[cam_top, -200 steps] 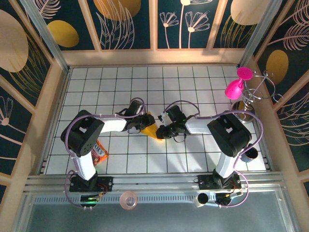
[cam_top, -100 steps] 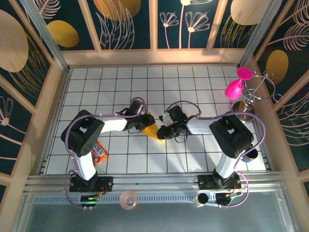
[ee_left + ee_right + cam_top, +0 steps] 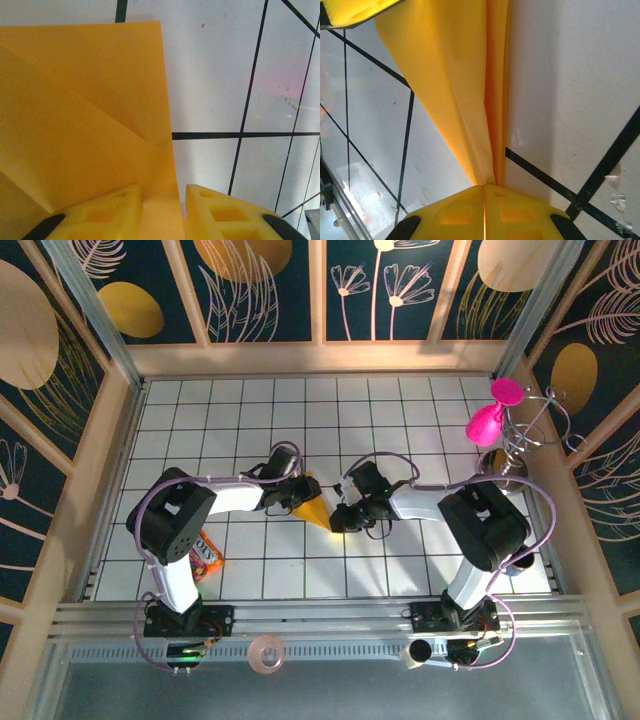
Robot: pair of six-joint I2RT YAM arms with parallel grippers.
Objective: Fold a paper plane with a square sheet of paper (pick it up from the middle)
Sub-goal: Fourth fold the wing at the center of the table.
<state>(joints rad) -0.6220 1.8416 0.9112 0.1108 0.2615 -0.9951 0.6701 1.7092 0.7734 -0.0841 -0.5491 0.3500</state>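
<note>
The paper plane [image 3: 316, 511], a creased narrow dart at mid-surface [image 3: 250, 410], likely still needs wing folds. The right tool [image 3: 484, 187] at 3 o'clock clamps its tip. The left tool [image 3: 181, 196] at 9 o'clock rests on it, jaws apart.

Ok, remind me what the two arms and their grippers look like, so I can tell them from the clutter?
Both the left arm and right arm have bulky black joint housings joined by white links, with lilac cables looping alongside. The left gripper and right gripper each carry two yellow pads with square recessed pockets, backed in black.
</note>
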